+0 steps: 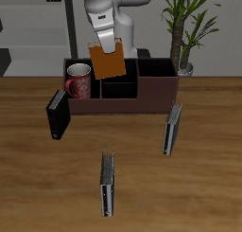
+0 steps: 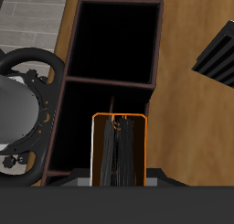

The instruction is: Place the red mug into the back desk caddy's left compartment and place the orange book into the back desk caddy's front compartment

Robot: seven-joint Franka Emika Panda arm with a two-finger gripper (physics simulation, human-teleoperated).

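My gripper [image 1: 106, 44] is shut on the top edge of the orange book [image 1: 107, 62], which hangs upright just above the middle sections of the back desk caddy [image 1: 113, 105]. Its front compartment [image 1: 119, 88] lies just below the book. In the wrist view the orange book [image 2: 119, 150] is seen edge-on between my fingers, over the dark-lined caddy [image 2: 69, 45]. The red mug [image 1: 78, 81] stands upright inside the left compartment [image 1: 71, 63], at the caddy's end.
A black book [image 1: 59, 113] stands upright just in front of the caddy's corner near the mug. One grey-black book [image 1: 171, 129] stands upright in front of the caddy, and another [image 1: 109, 184] nearer the table's front edge. A potted plant [image 1: 185, 32] stands behind the caddy's other end.
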